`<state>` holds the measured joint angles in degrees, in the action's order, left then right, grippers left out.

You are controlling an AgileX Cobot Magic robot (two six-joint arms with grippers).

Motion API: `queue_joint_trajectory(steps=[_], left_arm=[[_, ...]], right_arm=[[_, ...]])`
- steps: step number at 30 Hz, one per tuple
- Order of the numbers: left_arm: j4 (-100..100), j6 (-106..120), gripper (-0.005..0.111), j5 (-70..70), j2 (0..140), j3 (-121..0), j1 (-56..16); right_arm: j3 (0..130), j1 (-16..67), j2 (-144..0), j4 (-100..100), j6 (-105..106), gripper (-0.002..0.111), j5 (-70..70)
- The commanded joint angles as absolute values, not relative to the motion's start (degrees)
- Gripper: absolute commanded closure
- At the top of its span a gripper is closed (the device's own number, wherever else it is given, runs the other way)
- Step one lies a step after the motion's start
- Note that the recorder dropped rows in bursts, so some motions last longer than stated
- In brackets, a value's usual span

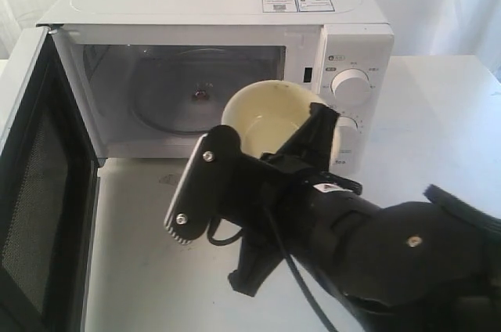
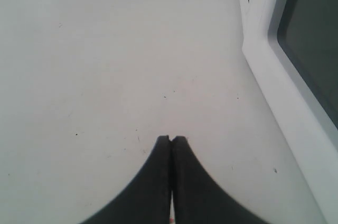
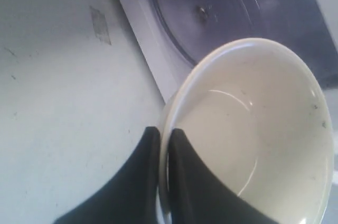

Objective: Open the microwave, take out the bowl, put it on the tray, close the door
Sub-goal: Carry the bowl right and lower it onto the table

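The white microwave (image 1: 211, 3) stands with its door (image 1: 39, 183) swung wide open to the left; its cavity holds only the glass turntable (image 1: 188, 97). The cream bowl (image 1: 266, 117) hangs tilted in front of the opening and the knob panel, off the table. My right gripper (image 3: 163, 131) is shut on the bowl's (image 3: 253, 129) rim, one finger inside and one outside. My left gripper (image 2: 171, 138) is shut on nothing, well above the white table beside the door's white frame (image 2: 285, 102). No tray is in view.
My right arm (image 1: 368, 238) fills the lower right of the exterior view and hides part of the white table (image 1: 446, 120). The open door juts forward along the left edge. A small sticker mark (image 3: 99, 24) lies on the table before the microwave.
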<state>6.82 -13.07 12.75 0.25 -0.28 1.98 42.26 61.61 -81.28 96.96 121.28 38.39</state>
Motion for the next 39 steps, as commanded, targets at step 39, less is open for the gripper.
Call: queue_joint_trajectory(steps=[39], left_arm=[[6.62,-13.07,0.107,12.88,0.00,0.00,2.17]], right_arm=[[29.57,58.62,-76.05,50.67,61.58,0.108,-3.05]])
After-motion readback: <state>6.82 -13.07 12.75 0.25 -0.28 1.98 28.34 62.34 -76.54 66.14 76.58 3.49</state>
